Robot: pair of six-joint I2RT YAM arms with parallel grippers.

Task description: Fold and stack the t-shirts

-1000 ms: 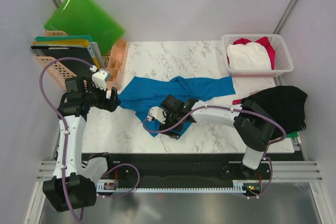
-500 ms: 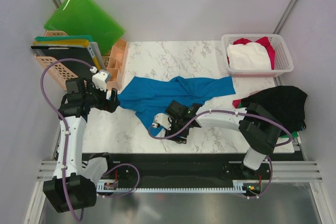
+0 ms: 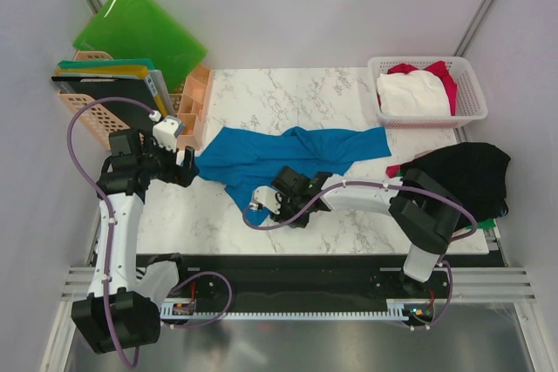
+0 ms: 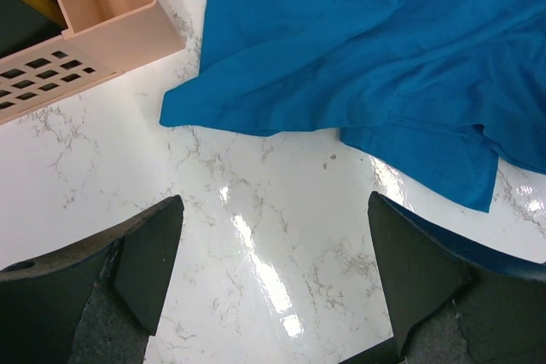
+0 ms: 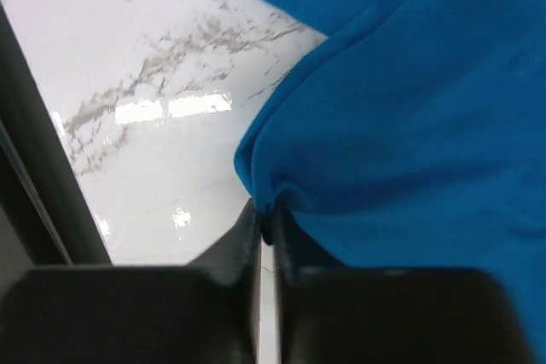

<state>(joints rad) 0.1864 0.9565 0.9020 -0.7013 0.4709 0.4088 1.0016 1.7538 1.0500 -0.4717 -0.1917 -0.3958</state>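
Observation:
A bright blue t-shirt [image 3: 288, 150] lies crumpled across the middle of the marble table [image 3: 366, 224]. My right gripper [image 3: 266, 205] is at its near left corner. In the right wrist view that gripper [image 5: 267, 215] is shut on a pinched fold of the blue t-shirt [image 5: 409, 108]. My left gripper [image 3: 187, 167] hovers by the shirt's left end. It stands open [image 4: 275, 210] over bare marble, with the blue cloth [image 4: 358, 49] just beyond its fingertips. A white t-shirt [image 3: 411, 93] and a red one [image 3: 446, 76] lie in the basket, and a black one [image 3: 466, 172] lies at the right edge.
The white lattice basket [image 3: 471, 111] stands at the back right. Green folders [image 3: 135, 28] lean at the back left behind a peach organiser [image 3: 193, 102], whose corner shows in the left wrist view [image 4: 102, 6]. The black rail [image 3: 288, 267] runs along the near edge.
My right gripper has gone from open to shut on the near edge of the blue t-shirt, shifting slightly along it. The left arm has stayed put.

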